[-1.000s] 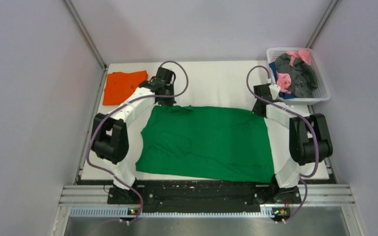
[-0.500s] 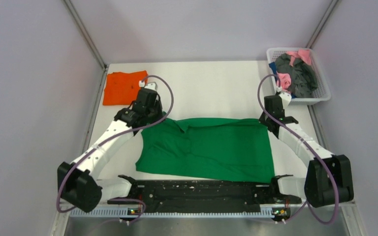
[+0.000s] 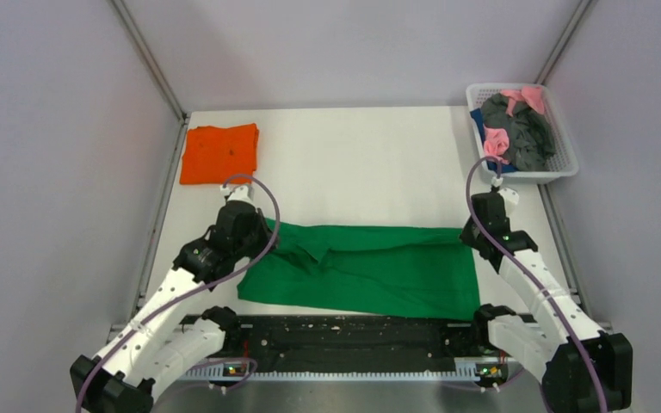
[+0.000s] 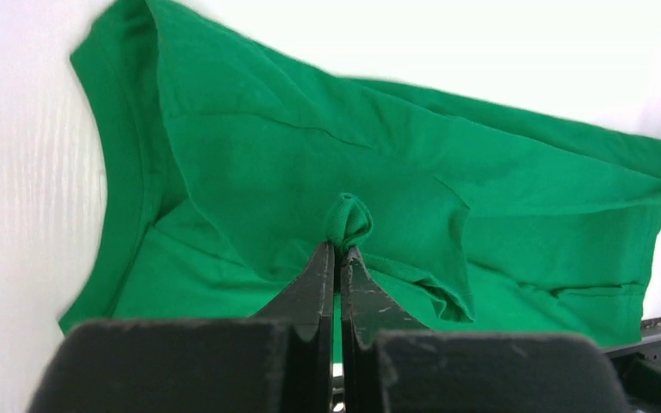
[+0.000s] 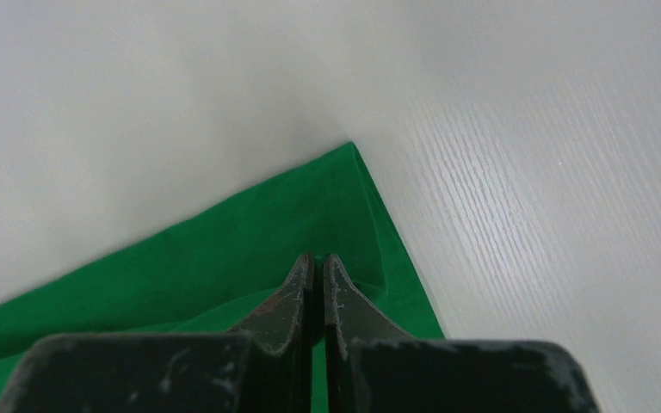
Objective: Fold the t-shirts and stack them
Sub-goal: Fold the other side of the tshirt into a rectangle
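Observation:
The green t-shirt (image 3: 370, 271) lies at the near edge of the table, its far half doubled over towards me. My left gripper (image 3: 262, 232) is shut on a pinch of its cloth (image 4: 349, 219) at the left far corner. My right gripper (image 3: 473, 237) is shut on the cloth (image 5: 250, 249) at the right far corner. The orange t-shirt (image 3: 219, 151) lies folded flat at the far left of the table, apart from both grippers.
A white basket (image 3: 565, 163) at the far right holds pink, dark grey and blue garments. Grey walls close in the white table (image 3: 370, 163) on the left, back and right. The black arm mounting rail (image 3: 353, 331) runs along the near edge.
Both grippers have pulled the green shirt's far edge towards the near side, folding it into a narrower band. Both arms have drawn back and raised their grippers. The orange shirt has not moved.

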Motion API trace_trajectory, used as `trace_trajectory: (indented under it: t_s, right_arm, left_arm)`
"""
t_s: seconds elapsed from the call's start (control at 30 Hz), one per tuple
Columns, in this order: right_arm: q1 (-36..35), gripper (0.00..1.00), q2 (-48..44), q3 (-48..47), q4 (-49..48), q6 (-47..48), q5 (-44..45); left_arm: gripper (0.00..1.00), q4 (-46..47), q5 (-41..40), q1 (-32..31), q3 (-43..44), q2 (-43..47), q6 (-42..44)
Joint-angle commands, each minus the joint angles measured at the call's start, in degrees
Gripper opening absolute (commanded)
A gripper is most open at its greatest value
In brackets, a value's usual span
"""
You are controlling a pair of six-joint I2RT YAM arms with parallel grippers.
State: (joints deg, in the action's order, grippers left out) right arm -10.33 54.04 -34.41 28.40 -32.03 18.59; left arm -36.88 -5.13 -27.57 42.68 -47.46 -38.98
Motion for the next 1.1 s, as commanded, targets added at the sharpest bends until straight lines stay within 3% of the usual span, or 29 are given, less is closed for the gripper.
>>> trace_trajectory:
  t_s: [0.0, 0.17, 0.2, 0.27, 0.37, 0.4, 0.47, 0.53, 0.6, 0.63, 0.8, 0.93, 1.07]
  right_arm:
    - [-0.86, 0.00, -2.49, 2.67, 4.38, -2.21, -2.77]
    - [-2.46, 0.13, -4.93, 5.06, 7.81, -8.55, -0.28]
    - [-2.58, 0.17, -5.47, 5.11, 8.37, -9.23, -0.21]
    - [-2.59, 0.28, -7.04, 5.23, 9.03, -10.44, -0.34]
    - [-2.59, 0.45, -10.11, 5.57, 9.15, -12.15, -0.35]
    - [-2.51, 0.50, -11.22, 5.57, 9.04, -12.35, -0.27]
    - [-2.59, 0.58, -13.39, 5.59, 8.75, -12.26, 0.57]
    - [-2.58, 0.71, -15.33, 5.71, 8.32, -11.61, 2.15]
    - [-2.57, 0.91, -16.85, 6.16, 7.65, -11.58, 3.26]
    - [-2.59, 0.97, -17.44, 6.50, 6.40, -11.31, 2.80]
    - [-2.57, 0.99, -17.69, 7.69, 1.24, -6.76, -3.84]
    - [-2.59, 0.99, -14.84, 7.84, -1.53, -3.91, -9.00]
    - [-2.59, 0.99, -12.13, 8.32, -4.42, -3.33, -13.52]
  left_arm:
    - [0.00, -2.13, 0.06, -0.58, -4.36, 4.95, -4.52]
    - [0.00, -6.66, -1.06, -0.68, -8.55, 7.20, -8.02]
    - [0.02, -7.51, -1.02, -0.67, -9.35, 7.74, -8.94]
    - [0.18, -8.84, -0.01, -0.84, -10.92, 9.12, -10.40]
    - [0.27, -9.41, 2.47, -1.10, -12.30, 12.25, -11.61]
    - [0.33, -9.81, 2.64, -1.21, -12.30, 13.44, -12.02]
    - [0.57, -11.17, 2.60, -1.25, -11.47, 15.24, -12.19]
    - [0.71, -12.30, 2.79, -1.26, -9.76, 16.16, -11.58]
    - [0.95, -12.27, 2.56, -1.26, -8.55, 16.17, -11.05]
    - [0.99, -11.49, 2.48, -1.24, -8.11, 15.59, -10.77]
    - [0.99, -6.65, 7.77, -1.46, -3.43, 8.97, -7.36]
    - [0.99, -4.10, 6.90, -1.98, 0.39, 4.92, -5.49]
    - [0.99, 2.76, 10.71, -3.04, -0.53, -0.19, -5.04]
